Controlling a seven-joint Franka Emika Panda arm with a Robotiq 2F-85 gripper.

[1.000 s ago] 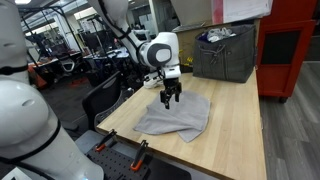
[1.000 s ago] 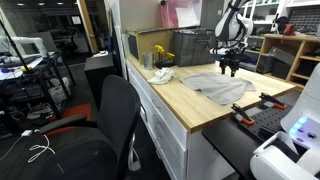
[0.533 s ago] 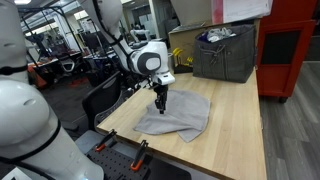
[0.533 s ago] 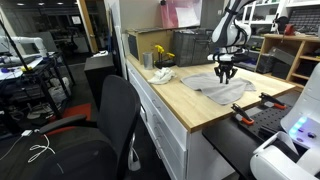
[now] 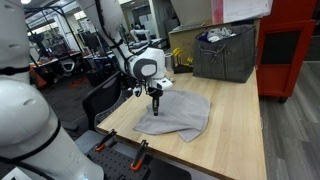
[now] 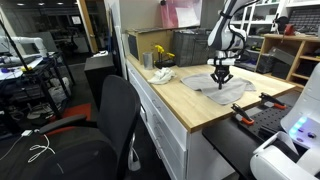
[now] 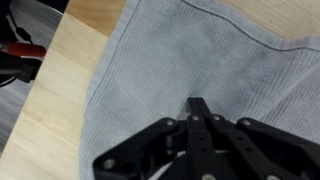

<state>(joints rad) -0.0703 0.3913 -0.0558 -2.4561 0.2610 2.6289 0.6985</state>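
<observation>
Wooden table (image 5: 240, 132) in a lab — closed hand (image 5: 155, 104) touching grey cloth (image 5: 186, 116).

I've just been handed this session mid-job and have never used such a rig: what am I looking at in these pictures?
It is a single robot arm with a two-fingered pincer at its end. Two pictures come from cameras standing outside the robot, looking at the wooden table from different places. The third comes from a camera on the wrist, looking down past the fingers. On the table lies a rumpled grey cloth, with a dark grey bin behind it. The pincer is shut, its tips down on the cloth; whether it pinches any fabric is not clear.
</observation>
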